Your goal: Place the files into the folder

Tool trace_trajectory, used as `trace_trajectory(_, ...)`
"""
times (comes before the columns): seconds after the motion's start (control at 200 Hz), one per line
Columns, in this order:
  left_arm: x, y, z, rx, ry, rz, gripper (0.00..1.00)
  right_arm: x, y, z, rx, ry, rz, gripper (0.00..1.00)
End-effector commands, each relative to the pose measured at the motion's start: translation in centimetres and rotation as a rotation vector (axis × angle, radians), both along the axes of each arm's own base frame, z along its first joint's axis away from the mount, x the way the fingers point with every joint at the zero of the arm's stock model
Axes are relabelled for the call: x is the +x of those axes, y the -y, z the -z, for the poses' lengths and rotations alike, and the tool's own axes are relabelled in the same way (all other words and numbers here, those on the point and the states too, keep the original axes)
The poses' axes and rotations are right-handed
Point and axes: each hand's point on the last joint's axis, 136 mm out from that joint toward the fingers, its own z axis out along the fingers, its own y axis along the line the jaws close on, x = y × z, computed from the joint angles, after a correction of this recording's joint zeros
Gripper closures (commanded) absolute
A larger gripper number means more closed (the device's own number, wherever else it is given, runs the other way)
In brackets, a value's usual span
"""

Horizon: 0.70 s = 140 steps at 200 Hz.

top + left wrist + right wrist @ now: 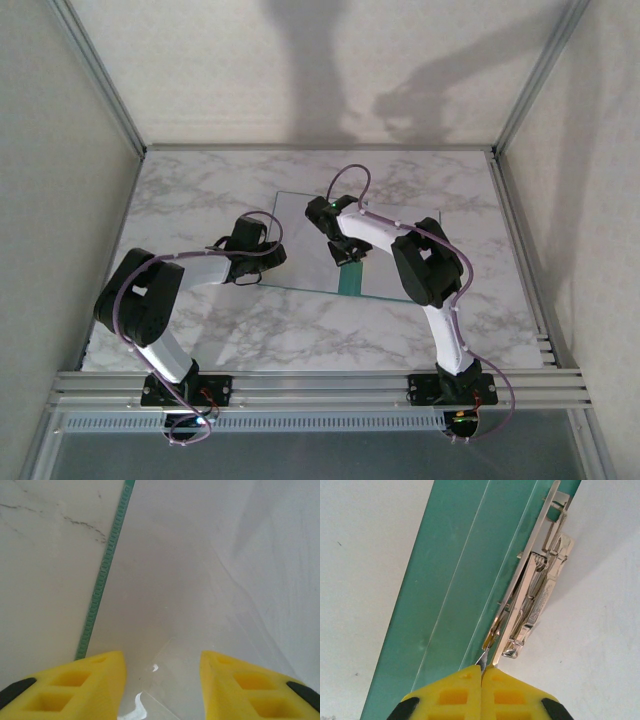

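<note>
- Surface: marble, with the work sitting mid-surface.
- Folder: lies open and flat between the 2 arms, its teal spine showing by the right tool.
- Files: white sheets lie on the folder's leaf, with a thin teal edge showing beside them.
- Left tool: fingers part-open over the sheets, gripping nothing I can see.
- Right tool: fully closed, apparently pinching the lever tip of the metal clip beside the spine.
- My call: work the lever slowly along its hinge. Press the sheets down with the left tool so nothing skews.

files on folder, folder on table, clip beside fold
</note>
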Motion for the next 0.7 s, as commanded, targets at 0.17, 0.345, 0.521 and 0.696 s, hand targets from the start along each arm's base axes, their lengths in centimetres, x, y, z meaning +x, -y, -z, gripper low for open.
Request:
trace_trajectory(0.17,-3.9,-1.5,4.9,0.079,-0.192,0.011,0.55,-1.3,0.0,3.4,-0.026,-0.070,-0.023,1.00)
trace_trajectory(0.345,-3.9,-1.5,5.0,0.076,-0.194,0.008,0.55,-1.6,0.8,3.6,-0.051,-0.063,-0.018,1.00)
trace_trajectory(0.521,-3.9,-1.5,5.0,0.077,-0.193,0.008,0.55,-2.0,1.2,4.4,-0.058,-0.073,-0.012,1.00)
trace_trajectory(0.696,-4.1,-1.6,5.1,0.080,-0.198,0.006,0.55,-2.8,0.3,5.7,0.005,-0.114,0.000,1.00)
